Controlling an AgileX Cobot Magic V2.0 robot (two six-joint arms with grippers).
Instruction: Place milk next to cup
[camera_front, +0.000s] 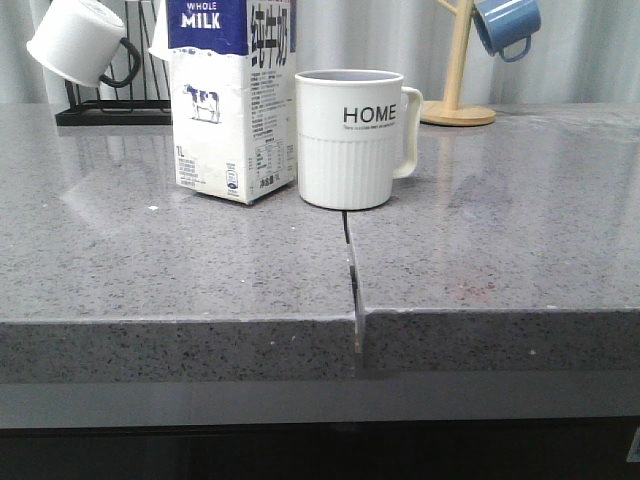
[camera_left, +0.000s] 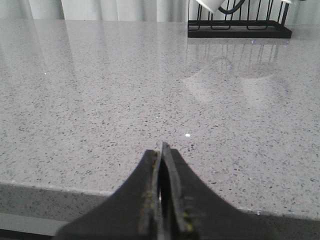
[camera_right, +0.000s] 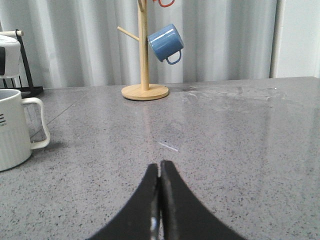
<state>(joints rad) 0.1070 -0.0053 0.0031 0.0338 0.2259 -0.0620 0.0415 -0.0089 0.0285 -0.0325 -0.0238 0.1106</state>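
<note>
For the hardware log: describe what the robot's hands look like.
Only the finger ends show. The left hand has two matte black, wedge-shaped fingers with faint bluish-grey glints along the inner edges. The right hand looks alike: black and tapered. No cables or markings are visible.

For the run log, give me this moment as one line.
tall white milk carton: upright beside white HOME mug | left claw: shut, empty | right claw: shut, empty

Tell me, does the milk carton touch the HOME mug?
Cannot tell. In the front view the milk carton and the HOME mug overlap, hiding any gap.
</note>
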